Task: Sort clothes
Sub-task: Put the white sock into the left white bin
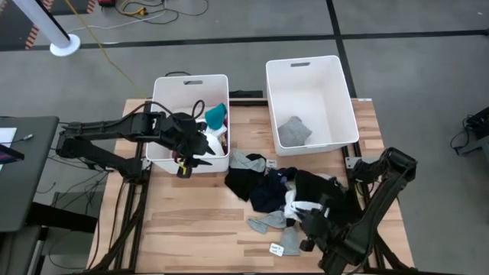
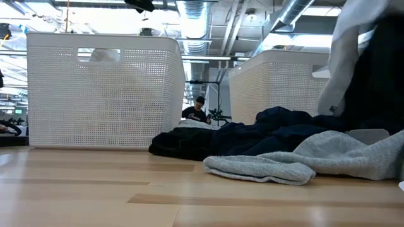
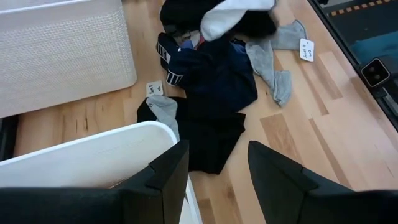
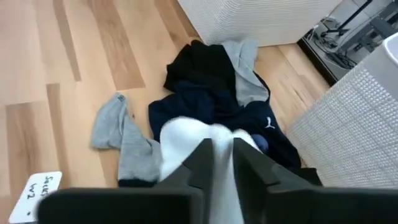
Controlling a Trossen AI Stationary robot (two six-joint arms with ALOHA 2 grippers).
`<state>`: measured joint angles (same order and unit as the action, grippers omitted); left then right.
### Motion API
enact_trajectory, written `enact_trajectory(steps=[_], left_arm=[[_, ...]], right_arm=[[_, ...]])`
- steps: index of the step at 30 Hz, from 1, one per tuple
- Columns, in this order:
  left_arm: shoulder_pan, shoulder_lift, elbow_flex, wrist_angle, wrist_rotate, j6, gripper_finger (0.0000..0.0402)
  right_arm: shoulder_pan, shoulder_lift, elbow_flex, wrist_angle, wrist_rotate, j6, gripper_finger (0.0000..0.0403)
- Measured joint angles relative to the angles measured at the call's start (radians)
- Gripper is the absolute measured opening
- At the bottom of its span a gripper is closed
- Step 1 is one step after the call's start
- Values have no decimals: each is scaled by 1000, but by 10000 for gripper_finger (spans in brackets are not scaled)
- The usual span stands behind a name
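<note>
A pile of dark navy, black and grey clothes (image 1: 267,187) lies on the wooden table in front of the two white bins. My right gripper (image 4: 224,165) is over the pile's right part (image 1: 306,210), shut on a white garment (image 4: 186,143). That garment also shows in the low view (image 2: 341,57) and the left wrist view (image 3: 233,12). My left gripper (image 3: 217,171) is open and empty, above the near right corner of the left bin (image 1: 200,149). The left bin (image 1: 164,122) holds a teal garment (image 1: 216,116). The right bin (image 1: 336,99) holds a grey garment (image 1: 293,131). My right gripper pinches a bunched fold of the white garment (image 4: 224,180) between its two fingers, reaching in at a slant. The garment hangs slack below the fingers, raised above the dark clothes. Its lower end is hidden, so I cannot tell whether it is clear of the pile.
Grey socks (image 1: 267,221) and a white paper tag (image 1: 276,249) lie on the table near the front of the pile. Another tag (image 3: 154,89) lies by the right bin. Bare wood stretches across the table's near left part (image 1: 183,221).
</note>
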<state>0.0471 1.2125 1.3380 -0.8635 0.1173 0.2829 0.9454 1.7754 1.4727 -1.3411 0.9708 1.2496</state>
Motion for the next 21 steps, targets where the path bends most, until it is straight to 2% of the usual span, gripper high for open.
enact_trajectory(steps=[4,10,14,17,21], left_arm=[[0,0,0,0,0,-1,159],[-4,0,0,0,0,-6,159],[-15,0,0,0,0,-6,159],[-23,0,0,1,0,-6,159],[-41,0,0,2,0,-8,159]], right_arm=[[-8,-4,0,-1,-20,-2,98],[-20,-4,0,32,-34,-47,91],[-27,-4,-27,195,-84,-189,94],[-46,-3,-66,365,-156,-305,124],[-77,-3,-106,481,-264,-365,195]])
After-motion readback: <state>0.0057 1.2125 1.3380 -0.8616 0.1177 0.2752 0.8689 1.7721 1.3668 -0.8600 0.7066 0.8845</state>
